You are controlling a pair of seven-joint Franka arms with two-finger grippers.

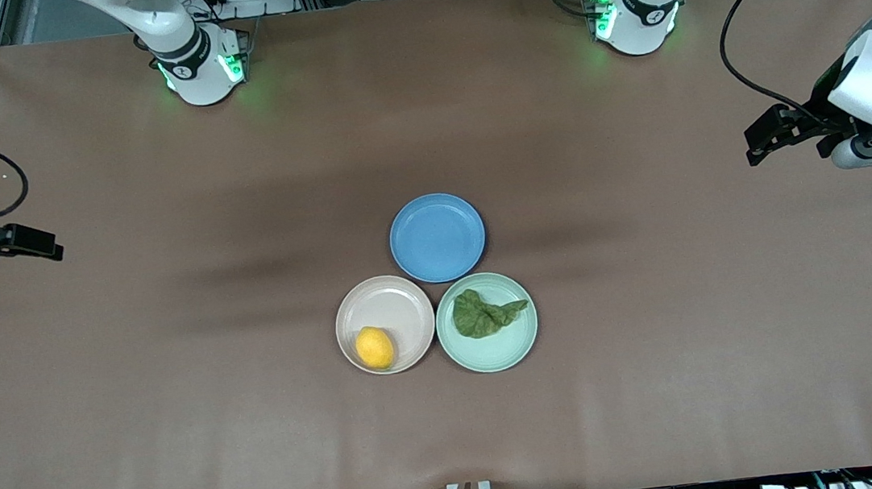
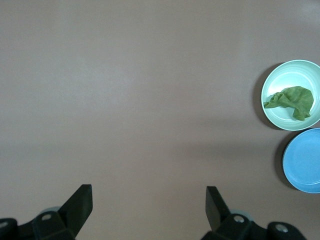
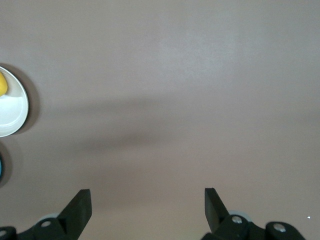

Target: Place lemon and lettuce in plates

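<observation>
Task reads as done: lemon sits in the beige-pink plate, on the part nearest the front-camera edge of the tabletop. Lettuce lies in the mint green plate, tail pointing toward the left arm's end. Both plates sit mid-tabletop, touching or just beside each other, somewhat closer to the front-camera edge than to the robot-base edge. Blue plate sits just beside both, closer to the base edge, with nothing in it.

Step in hand looks like retreat/park. Best done by keeping both arms high and out at the ends, with no sweep over the plates, since the lemon sits near the rim and could probably roll.

Left gripper hangs over the tabletop's left-arm end, fingers spread wide, holding nothing; lettuce well apart from it. Right gripper hangs over the right-arm end, fingers likewise spread and holding nothing; lemon well apart, only just in its wrist view.
</observation>
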